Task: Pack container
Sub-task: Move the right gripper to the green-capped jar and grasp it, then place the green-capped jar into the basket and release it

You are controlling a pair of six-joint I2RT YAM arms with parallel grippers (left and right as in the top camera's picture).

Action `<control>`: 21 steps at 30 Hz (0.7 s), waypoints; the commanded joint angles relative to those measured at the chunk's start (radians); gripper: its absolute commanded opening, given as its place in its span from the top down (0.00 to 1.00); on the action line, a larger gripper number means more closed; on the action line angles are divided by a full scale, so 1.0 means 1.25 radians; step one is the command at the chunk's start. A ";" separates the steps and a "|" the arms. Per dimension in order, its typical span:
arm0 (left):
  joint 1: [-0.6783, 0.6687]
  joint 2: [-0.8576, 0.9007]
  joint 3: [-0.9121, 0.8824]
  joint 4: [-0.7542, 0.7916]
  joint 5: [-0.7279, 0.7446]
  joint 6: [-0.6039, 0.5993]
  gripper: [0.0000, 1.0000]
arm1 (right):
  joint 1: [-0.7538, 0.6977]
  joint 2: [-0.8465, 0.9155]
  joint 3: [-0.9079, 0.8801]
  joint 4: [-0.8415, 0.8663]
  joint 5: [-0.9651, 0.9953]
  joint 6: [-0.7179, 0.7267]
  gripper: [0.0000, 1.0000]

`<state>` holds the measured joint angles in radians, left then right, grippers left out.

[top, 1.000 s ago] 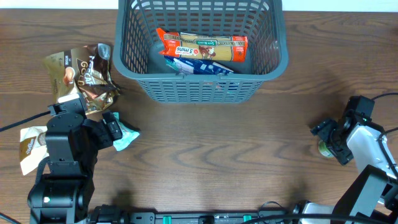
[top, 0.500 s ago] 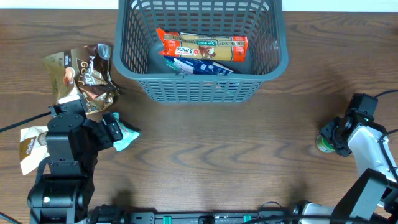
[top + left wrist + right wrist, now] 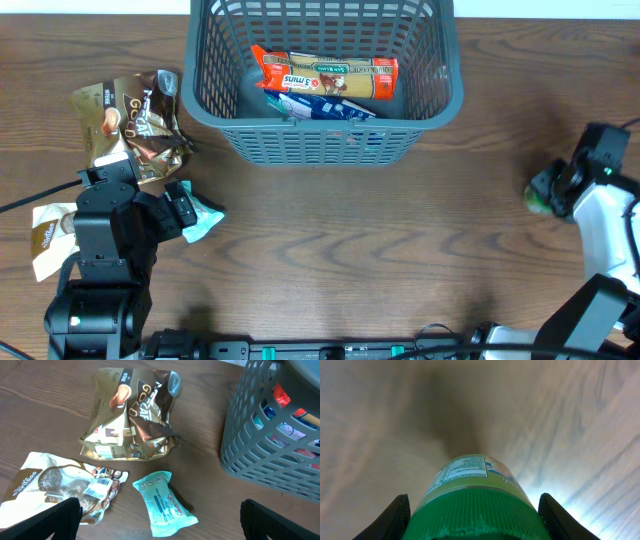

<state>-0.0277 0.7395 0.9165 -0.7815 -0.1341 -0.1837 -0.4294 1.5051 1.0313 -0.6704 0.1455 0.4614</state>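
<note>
Overhead: the container point(image 3: 445, 90) sits top middle of the surface point(image 3: 350, 250), with an orange packet point(image 3: 325, 72) and a blue packet point(image 3: 320, 107) already inside. The right gripper point(image 3: 552, 192) has slid up-table in the last second and the green-capped bottle point(image 3: 540, 197) went with it, so I'd say that one's on its way in. The left gripper point(image 3: 185, 208) hasn't budged.

Left wrist: the left gripper point(image 3: 160, 520) is spread wide and empty over a teal packet point(image 3: 162, 502). The gold coffee bag point(image 3: 132, 415) and a pale pouch point(image 3: 65, 487) are waiting.

Right wrist: the right gripper point(image 3: 475, 515) is clamped on the bottle point(image 3: 470, 480). The surface is blurry, so it's probably lifted.
</note>
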 commanded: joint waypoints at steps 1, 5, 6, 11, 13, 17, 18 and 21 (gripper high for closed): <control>0.004 -0.002 0.017 0.001 -0.004 -0.004 0.02 | 0.023 -0.003 0.108 -0.021 -0.006 -0.054 0.99; 0.004 -0.002 0.017 0.001 -0.004 -0.004 0.02 | 0.077 -0.003 0.276 -0.089 -0.024 -0.143 0.99; 0.004 -0.002 0.017 0.001 -0.004 -0.004 0.02 | 0.094 -0.003 0.320 -0.108 -0.029 -0.169 0.99; 0.004 -0.002 0.017 0.003 -0.004 -0.004 0.02 | 0.216 0.010 0.580 -0.216 -0.037 -0.301 0.99; 0.004 -0.002 0.017 0.004 -0.004 -0.004 0.02 | 0.271 0.022 0.671 -0.250 -0.036 -0.353 0.99; 0.004 -0.002 0.017 0.004 -0.004 -0.004 0.01 | 0.398 0.047 0.804 -0.259 -0.036 -0.484 0.99; 0.004 -0.002 0.017 0.004 -0.003 -0.004 0.01 | 0.430 0.054 0.824 -0.244 -0.037 -0.521 0.99; 0.004 -0.002 0.017 0.004 -0.004 -0.004 0.01 | 0.519 0.078 0.843 -0.178 -0.062 -0.659 0.99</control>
<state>-0.0277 0.7395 0.9180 -0.7784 -0.1341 -0.1837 0.1417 1.5612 2.0544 -0.9276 0.0952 -0.1356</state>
